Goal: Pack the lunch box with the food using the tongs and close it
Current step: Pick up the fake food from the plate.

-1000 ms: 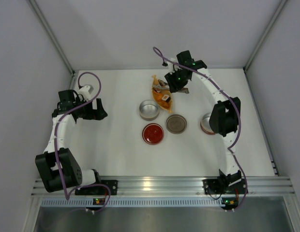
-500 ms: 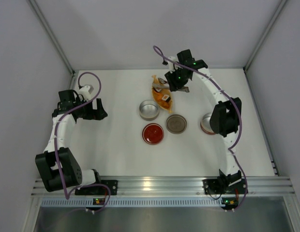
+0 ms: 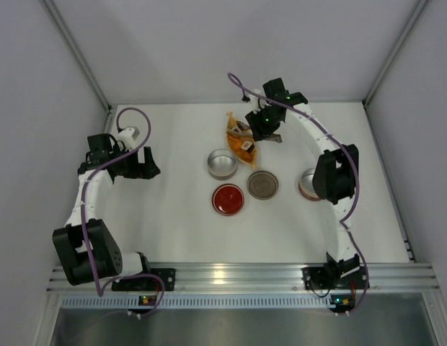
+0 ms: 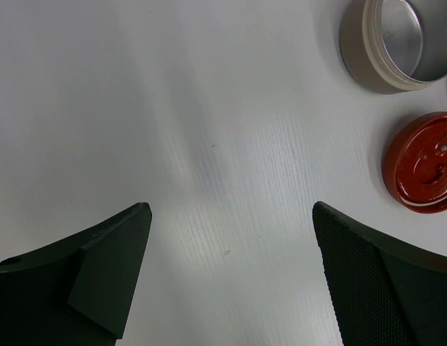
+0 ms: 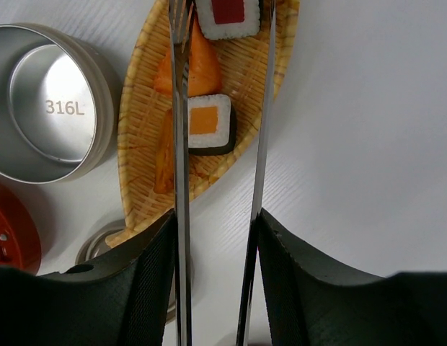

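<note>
My right gripper is shut on the tongs, one silver arm pressed against each finger. The tong arms reach out over the orange woven dish and stand apart on either side of a food piece with an orange centre. A red-centred piece and orange lumps lie further along the dish. The round steel lunch box stands open and empty beside the dish. My left gripper hangs open over bare table at the left.
A red lid and a round steel lid lie in front of the lunch box. Another round container is partly hidden by the right arm. White walls close in the table at the back and sides.
The right gripper with the tongs has shifted slightly over the dish. The left arm has not moved.
</note>
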### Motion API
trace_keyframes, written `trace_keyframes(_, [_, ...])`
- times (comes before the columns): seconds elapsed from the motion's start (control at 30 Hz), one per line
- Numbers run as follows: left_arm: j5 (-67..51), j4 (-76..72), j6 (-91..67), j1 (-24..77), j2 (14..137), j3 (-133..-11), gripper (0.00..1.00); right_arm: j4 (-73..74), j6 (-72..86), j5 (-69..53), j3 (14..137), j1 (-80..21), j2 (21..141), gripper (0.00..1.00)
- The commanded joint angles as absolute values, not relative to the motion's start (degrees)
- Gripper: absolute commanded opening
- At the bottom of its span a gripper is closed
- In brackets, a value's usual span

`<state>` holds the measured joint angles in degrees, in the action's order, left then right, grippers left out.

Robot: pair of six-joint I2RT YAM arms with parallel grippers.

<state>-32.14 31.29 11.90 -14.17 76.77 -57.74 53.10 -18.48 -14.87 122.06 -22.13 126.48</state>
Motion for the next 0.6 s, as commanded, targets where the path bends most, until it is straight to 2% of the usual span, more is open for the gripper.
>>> trace_keyframes(0.0, [-33.49, 29.36, 11.87, -14.41, 77.17, -58.01, 0.98, 50.01, -18.99, -16.44, 121.56, -23.29, 123.31, 0.46])
trace_keyframes(0.2, [-33.14, 29.53, 11.95, -14.41, 77.08, -57.83, 0.98, 49.31, -18.46, -15.65, 121.38, -23.38, 123.66, 0.43])
trace_keyframes(0.4, [-32.87, 29.44, 12.22, -14.41, 76.99, -57.57, 0.98, 49.48, -18.37, -15.99, 121.81, -23.38, 123.14, 0.33])
trace_keyframes(0.57, [-33.05, 29.36, 11.87, -14.41, 76.82, -57.39, 0.98, 50.09, -18.11, -16.44, 122.08, -23.38, 120.24, 0.29])
